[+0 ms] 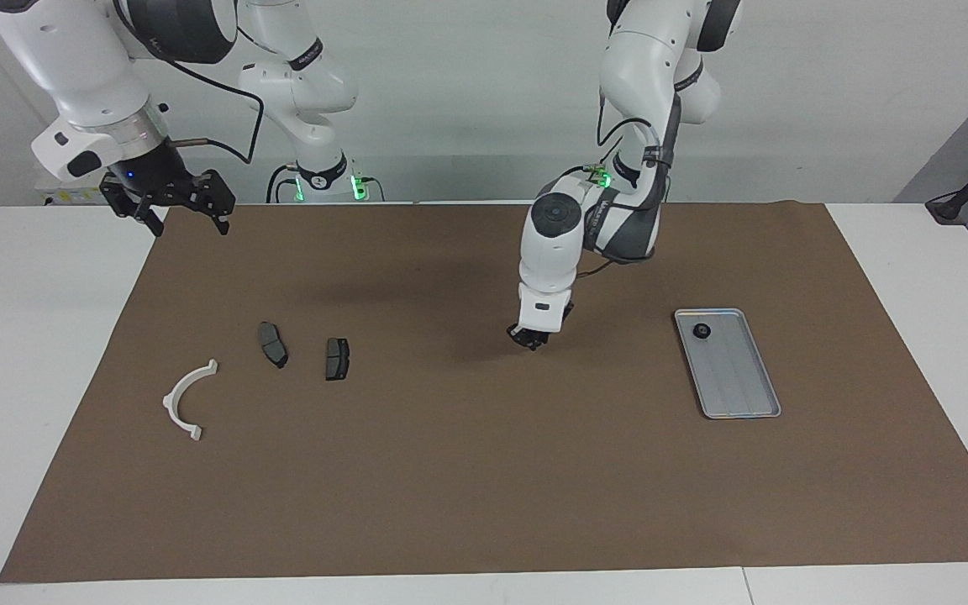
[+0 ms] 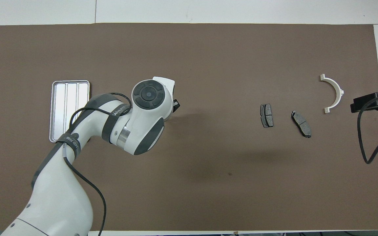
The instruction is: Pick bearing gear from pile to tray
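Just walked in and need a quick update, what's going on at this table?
The left tool is shut and raised over the brown mat, between the brake pads and the tray; whether it holds anything cannot be seen. One gear already lies in the tray. The right tool waits, open, over the mat's right edge. A white bracket lies beside the pads.

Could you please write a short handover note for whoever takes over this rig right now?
Left gripper: shut, raised over the brown mat between the brake pads and the tray; whether it holds a small part cannot be seen.
Right gripper: open, waiting above the mat's edge at its own end.
Tray: toward the left arm's end, one black gear already in it.
Pile: two brake pads and white half-ring bracket toward the right arm's end.
Left: reach the tray and open over it.
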### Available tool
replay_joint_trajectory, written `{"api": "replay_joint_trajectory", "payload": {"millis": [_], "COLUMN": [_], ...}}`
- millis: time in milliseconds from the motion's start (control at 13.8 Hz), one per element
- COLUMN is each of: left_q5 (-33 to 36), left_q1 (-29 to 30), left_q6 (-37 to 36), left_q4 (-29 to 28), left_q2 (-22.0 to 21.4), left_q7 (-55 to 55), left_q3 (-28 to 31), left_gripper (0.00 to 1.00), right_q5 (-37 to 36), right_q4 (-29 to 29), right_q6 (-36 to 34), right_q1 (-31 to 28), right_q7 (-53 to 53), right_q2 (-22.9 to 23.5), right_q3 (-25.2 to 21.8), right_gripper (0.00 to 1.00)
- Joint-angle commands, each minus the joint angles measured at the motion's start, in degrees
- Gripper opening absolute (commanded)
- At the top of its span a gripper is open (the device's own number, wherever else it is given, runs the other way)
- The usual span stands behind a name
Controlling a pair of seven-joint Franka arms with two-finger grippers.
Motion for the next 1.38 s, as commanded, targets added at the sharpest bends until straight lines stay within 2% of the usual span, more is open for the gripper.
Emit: {"api": "replay_joint_trajectory", "payload": {"millis": [0,290,797,1304], "left_q5": [0.86,0.86,0.51,0.51], "left_q1": [6.09,15.14,28.32,32.55], "left_q6": [-3.77,-4.57,1.93,7.65], "left_q4": [-1.30,-1.30,-1.39,-3.06], "left_q2": [-3.77,-4.22,-3.60,-0.44], "left_q7": [8.42,22.29,43.21,48.34], "left_q3": [-0.44,-0.44,-0.44,-0.44], "left_gripper": [0.00,0.00,0.00,0.00], "right_q5": [0.35,0.35,0.35,0.35], "right_q4": [-0.64,-0.73,-0.81,-0.73], "right_q6": [-0.94,-0.76,-0.24,-0.15], "right_q1": [-0.34,-0.70,-0.26,-0.34], "right_q7": [0.43,0.52,1.66,2.01], "right_q2": [-0.99,-1.08,-0.99,-0.99], "right_q3": [0.29,0.29,0.38,0.56], "right_gripper": [1.00,1.00,1.00,1.00]}}
